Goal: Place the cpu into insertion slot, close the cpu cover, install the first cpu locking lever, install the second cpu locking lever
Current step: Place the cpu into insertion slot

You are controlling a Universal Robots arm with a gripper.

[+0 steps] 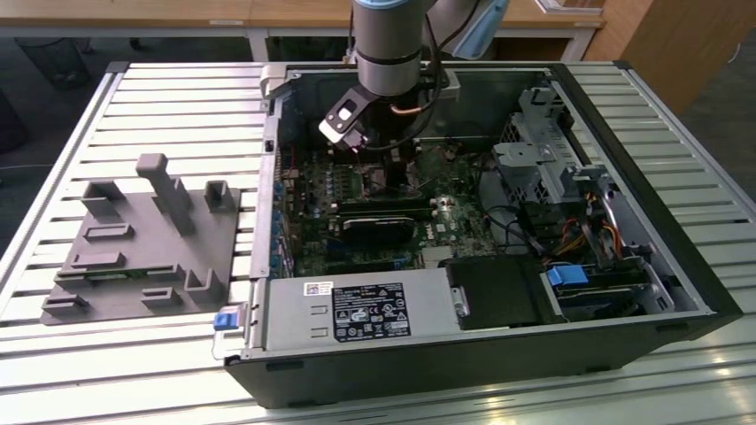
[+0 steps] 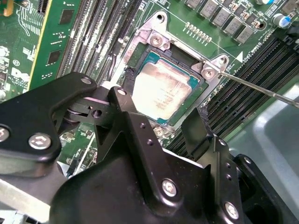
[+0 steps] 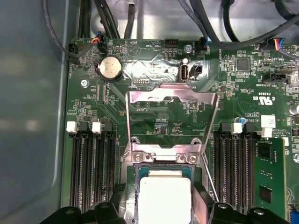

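Now the cpu (image 2: 163, 86) lies in the insertion slot (image 2: 180, 55) on the green circuit board (image 3: 107, 116). The jaws of the gripper (image 2: 161, 108) sit close on two sides; they do not squeeze it. The cpu cover (image 3: 140, 95) stands open. If the jaws tug the chip, it may sit crooked and hurt the slot.

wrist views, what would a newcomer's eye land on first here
The silvery cpu sits in the insertion slot, and the cpu cover is swung up open on the green board beside it. The black gripper hangs close over the chip with its fingers spread to either side.
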